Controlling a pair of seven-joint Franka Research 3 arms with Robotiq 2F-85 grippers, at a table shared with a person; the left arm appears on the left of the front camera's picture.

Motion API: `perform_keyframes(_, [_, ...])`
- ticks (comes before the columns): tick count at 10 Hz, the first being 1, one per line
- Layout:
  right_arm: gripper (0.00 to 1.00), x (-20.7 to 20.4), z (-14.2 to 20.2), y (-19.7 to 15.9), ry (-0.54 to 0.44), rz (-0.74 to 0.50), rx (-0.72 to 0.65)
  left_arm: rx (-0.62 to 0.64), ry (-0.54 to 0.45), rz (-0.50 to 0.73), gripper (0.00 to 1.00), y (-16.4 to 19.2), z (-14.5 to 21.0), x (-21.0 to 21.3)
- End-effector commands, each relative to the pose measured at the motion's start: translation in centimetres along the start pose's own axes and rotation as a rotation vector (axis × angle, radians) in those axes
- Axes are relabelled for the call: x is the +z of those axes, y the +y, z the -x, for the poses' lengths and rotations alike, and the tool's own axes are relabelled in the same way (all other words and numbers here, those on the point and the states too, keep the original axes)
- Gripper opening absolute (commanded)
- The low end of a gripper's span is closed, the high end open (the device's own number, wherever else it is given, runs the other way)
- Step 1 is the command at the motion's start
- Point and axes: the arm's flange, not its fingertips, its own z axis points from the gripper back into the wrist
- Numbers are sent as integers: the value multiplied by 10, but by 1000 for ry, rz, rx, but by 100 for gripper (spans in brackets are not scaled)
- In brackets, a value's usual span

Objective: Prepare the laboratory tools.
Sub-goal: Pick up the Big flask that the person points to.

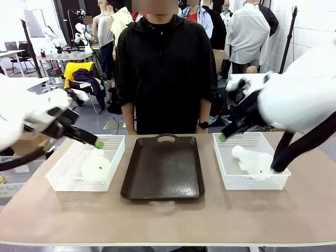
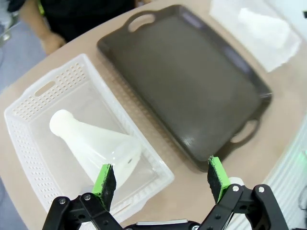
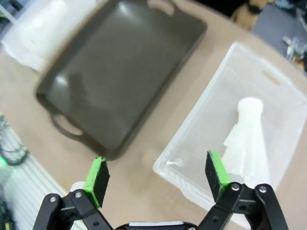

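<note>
Front view: tan table (image 1: 168, 220) holds dark tray (image 1: 164, 168); left pincer (image 2: 160, 179), right pincer (image 3: 156, 175) released.

You're looking at a lab-type work floor: cluttered work table (image 1: 63, 55) and office chairs (image 1: 17, 54) upper left, clothes-draped chair (image 1: 84, 77) left of centre, black stand pole (image 1: 289, 37) upper right, bare grey floor (image 1: 102, 119).

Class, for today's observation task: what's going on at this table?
Nothing is held yet. The left gripper, open, hovers over the left basket, where one flask lies on its side. The right gripper, open, hovers over the right basket, where the other flask also lies on its side. The dark tray between them holds nothing. A person stands at the far side.
</note>
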Motion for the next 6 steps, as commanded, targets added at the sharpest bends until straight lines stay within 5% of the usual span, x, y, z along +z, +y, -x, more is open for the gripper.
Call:
perform_keyframes(1, [100,59,17,-28,-63,-74,-18,33,-53,189,100,30,29,33])
perform_keyframes(6, [100,90,51,-118,-98,-271,-286,123,-184,484,100,98,64,65])
